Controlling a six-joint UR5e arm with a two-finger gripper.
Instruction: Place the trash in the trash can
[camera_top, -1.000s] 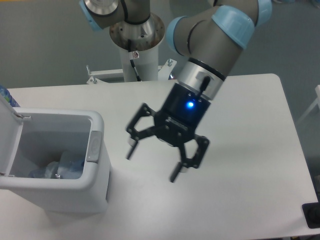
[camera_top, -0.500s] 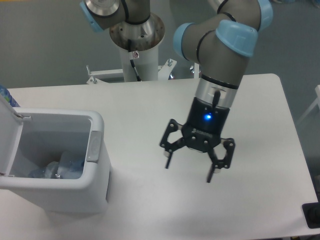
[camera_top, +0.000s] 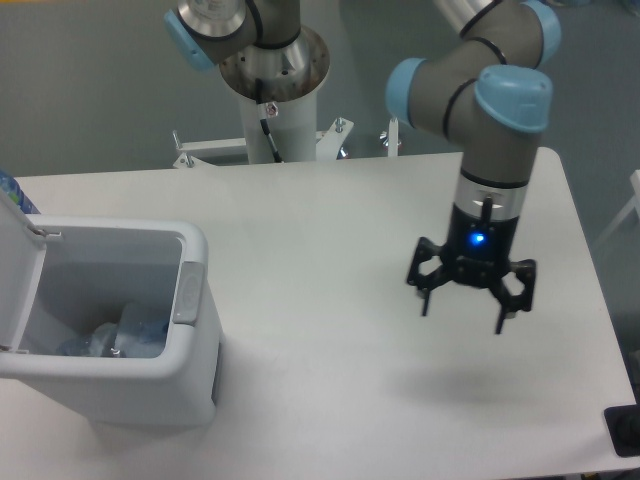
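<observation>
The gripper (camera_top: 466, 308) hangs spread wide and empty above the table (camera_top: 330, 400). Well off to its right, the bin (camera_top: 190, 350) stands with lid up, the bottle (camera_top: 125, 338) lying inside. Judging by this, little remains; retreat high, clear of the bin's rim.

One trash can (camera_top: 150, 385) on the surface (camera_top: 320, 230), lid flipped open. Inside it, one crushed bottle (camera_top: 125, 340) visible; a second piece can't be made out. One gripper (camera_top: 466, 312), two fingers (camera_top: 425, 300).
</observation>
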